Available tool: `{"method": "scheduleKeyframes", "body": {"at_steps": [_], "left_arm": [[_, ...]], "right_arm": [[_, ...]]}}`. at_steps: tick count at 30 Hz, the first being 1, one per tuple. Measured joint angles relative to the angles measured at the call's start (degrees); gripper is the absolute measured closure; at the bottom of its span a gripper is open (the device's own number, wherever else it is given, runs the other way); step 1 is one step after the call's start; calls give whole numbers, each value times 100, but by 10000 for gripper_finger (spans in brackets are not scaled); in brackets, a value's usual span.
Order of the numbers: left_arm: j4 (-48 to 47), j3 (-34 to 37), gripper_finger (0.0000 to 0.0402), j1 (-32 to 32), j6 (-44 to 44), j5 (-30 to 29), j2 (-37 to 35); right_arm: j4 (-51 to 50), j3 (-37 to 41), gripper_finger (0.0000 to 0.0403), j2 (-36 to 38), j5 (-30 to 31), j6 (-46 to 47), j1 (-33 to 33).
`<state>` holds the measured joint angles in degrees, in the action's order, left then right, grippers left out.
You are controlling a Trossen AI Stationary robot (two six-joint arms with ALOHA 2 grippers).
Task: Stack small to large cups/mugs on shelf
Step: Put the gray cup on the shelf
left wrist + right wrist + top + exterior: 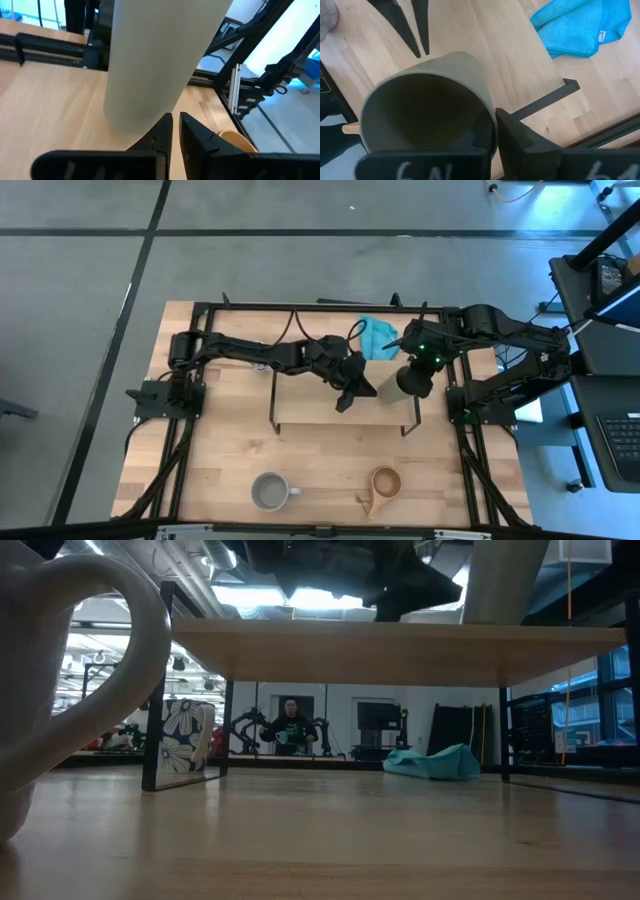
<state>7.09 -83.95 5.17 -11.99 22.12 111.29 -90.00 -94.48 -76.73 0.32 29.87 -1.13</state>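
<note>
Olive-green cup (427, 102), rigid, smooth and likely slippery, is pinched through its rim by the right end effector (420, 373); left end effector (350, 392) hovers nearly closed, empty.

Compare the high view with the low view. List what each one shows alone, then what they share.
Only the high view: the brown wooden cup at the table's near edge, and both arms whole, the left gripper over the shelf and the right gripper clamping the olive-green cup.
Only the low view: a flowered white cup on the table by a shelf leg, and a person far behind.
Both: shelf, olive-green cup, teal cloth, grey mug.
</note>
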Motion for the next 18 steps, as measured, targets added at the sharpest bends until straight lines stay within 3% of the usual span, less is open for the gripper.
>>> {"method": "scheduleKeyframes", "body": {"at_steps": [5, 18], "left_arm": [[8, 9, 374, 7, -105, 17, 28], [33, 9, 374, 86, -96, -60, 56]], "right_arm": [[-2, 0, 371, 0, 4, -5, 0], [0, 0, 300, 0, 15, 9, 0]]}}
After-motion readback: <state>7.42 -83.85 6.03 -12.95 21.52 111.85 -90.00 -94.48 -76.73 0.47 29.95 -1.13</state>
